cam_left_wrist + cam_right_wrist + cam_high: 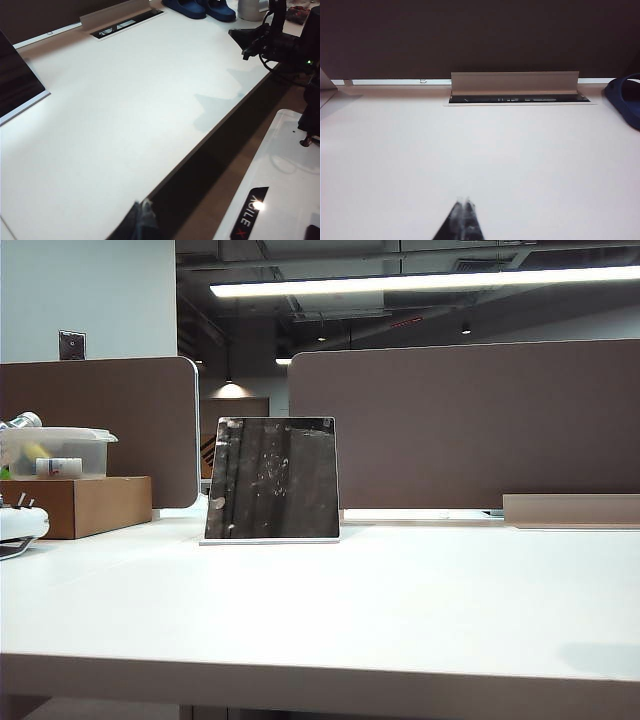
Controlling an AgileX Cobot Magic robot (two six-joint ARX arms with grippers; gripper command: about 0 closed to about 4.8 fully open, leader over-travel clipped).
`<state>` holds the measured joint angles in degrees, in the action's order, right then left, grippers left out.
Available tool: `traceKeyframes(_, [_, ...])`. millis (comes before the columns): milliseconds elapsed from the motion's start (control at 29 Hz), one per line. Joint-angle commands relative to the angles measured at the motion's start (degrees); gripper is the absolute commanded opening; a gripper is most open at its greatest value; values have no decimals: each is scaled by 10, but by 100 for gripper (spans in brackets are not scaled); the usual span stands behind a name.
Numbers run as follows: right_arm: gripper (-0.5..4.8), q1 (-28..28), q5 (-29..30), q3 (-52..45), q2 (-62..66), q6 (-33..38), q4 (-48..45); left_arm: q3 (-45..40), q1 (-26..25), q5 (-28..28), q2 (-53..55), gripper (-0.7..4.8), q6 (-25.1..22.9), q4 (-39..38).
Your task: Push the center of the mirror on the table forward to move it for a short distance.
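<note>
Bright ceiling strip light [420, 282] overhead; soft shadows on table [150, 115]; gripper tips blurred in wrist views.

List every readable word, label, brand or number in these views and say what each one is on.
"AGILEX": black label on the white robot base, partly washed out by glare, left wrist view.
Container on the box: a white label, too small to read.
Mirror, table: no text.
Left gripper and right gripper, both shut above the table: no markings.

Broad bare white desk top [400, 600] lies open before the dark smudged mirror panel [272, 478]; both closed grippers, left [144, 220] and right [464, 220], hover well short of it, brown cardboard box [85, 505] aside.
</note>
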<state>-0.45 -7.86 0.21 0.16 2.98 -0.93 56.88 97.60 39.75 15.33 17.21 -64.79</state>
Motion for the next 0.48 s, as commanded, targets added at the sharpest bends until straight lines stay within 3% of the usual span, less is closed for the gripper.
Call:
traceKeyframes(34, [-5, 0, 0, -2, 0, 0, -6, -10, -7, 86, 0, -5, -49, 24])
traceKeyframes(103, [-5, 0, 0, -2, 0, 0, -6, -40, -45, 156, -3, -5, -101, 76])
traceKeyframes(241, [-5, 0, 0, -2, 0, 0, -6, -122, -193, 142, -25, -5, -178, 164])
traceKeyframes(310, [-5, 0, 0, -2, 0, 0, -6, -174, -284, 80, -50, -5, -200, 224])
traceKeyframes(483, [-5, 0, 0, -2, 0, 0, -6, -301, -488, -166, -130, -5, -256, 387])
